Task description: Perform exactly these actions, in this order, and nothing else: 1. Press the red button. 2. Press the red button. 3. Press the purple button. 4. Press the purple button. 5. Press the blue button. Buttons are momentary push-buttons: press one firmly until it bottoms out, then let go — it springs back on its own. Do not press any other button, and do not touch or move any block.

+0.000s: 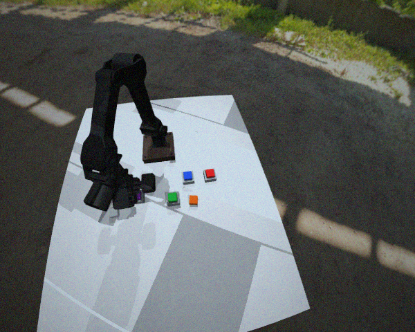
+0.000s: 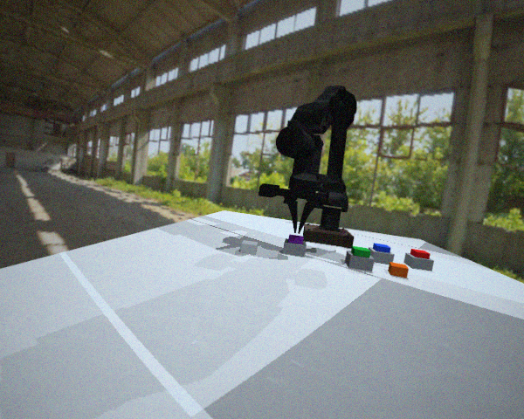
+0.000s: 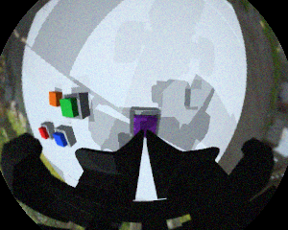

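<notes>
The purple button (image 1: 139,195) (image 2: 295,239) (image 3: 144,122) sits in a grey housing, partly hidden by the arm in the top view; its cap stands raised. My gripper (image 2: 297,231) (image 3: 144,132) is shut and empty, pointing down with its tips right over the purple cap; I cannot tell whether they touch it. The red button (image 1: 209,173) (image 2: 419,253) (image 3: 43,132) and the blue button (image 1: 187,176) (image 2: 381,248) (image 3: 60,139) stand up in their housings, well away from the gripper.
The green button (image 1: 172,196) (image 2: 361,251) (image 3: 68,107) stands between the purple button and an orange block (image 1: 193,199) (image 2: 397,269) (image 3: 54,99). A pale grey block (image 2: 248,246) lies on the other side of the purple button. The brown arm base (image 1: 158,155) (image 2: 327,236) stands behind.
</notes>
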`<state>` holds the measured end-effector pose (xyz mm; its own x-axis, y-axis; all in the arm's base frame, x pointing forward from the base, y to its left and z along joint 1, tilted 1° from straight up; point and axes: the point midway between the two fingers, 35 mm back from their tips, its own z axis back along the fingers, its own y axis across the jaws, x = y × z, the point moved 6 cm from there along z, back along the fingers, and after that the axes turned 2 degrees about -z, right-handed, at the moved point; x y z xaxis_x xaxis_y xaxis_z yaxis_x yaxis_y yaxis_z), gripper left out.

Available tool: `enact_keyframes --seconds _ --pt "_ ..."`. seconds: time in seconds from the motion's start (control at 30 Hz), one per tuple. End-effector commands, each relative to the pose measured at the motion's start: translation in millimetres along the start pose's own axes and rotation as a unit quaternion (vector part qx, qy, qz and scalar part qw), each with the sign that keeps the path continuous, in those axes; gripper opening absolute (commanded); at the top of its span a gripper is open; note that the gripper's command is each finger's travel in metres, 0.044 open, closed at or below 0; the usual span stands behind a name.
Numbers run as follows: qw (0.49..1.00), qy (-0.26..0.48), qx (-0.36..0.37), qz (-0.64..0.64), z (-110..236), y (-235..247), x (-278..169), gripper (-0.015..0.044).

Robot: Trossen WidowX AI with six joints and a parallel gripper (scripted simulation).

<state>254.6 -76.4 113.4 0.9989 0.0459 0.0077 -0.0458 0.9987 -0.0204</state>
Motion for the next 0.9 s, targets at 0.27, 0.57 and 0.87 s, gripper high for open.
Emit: enact_keyframes --seconds 0.27,0.57,0.87 --pt "1.0 -0.006 -0.001 0.002 10.7 -0.1 0.9 0.002" --pt "1.0 -0.006 -0.001 0.002 -3.7 -0.2 1.2 0.002" --pt "1.0 -0.006 -0.001 0.002 -15.4 0.0 0.8 0.002"
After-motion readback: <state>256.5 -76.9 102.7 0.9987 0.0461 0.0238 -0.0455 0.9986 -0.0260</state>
